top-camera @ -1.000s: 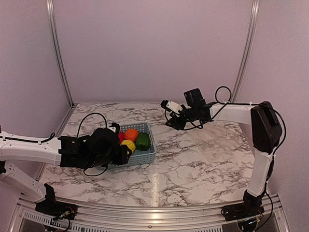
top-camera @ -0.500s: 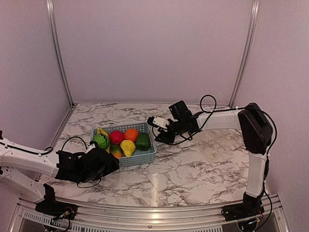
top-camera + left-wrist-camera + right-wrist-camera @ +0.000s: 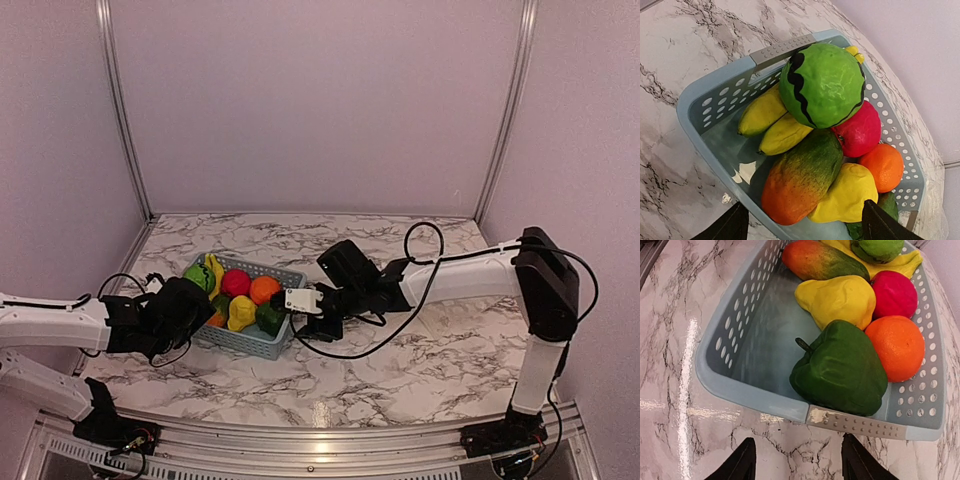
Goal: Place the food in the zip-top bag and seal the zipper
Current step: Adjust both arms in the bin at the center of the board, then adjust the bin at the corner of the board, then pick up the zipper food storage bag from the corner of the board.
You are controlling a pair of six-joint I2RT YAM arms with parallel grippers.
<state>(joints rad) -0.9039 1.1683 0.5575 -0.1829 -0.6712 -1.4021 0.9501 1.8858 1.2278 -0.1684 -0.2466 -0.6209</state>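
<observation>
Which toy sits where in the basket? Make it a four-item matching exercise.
1 watermelon
2 green pepper
3 orange
4 mango

A against the side wall, between red fruit and pepper
B on top of the bananas
C at the basket's half-empty end
D between bananas and yellow piece

Pairs: 1-B, 2-C, 3-A, 4-D

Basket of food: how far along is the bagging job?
Done: nothing yet; all the food, green pepper and orange included, lies in the basket. In hand: nothing; left gripper and right gripper hover open at the basket. Left: every piece into the bag, not clearly visible here, then sealing the zipper.
</observation>
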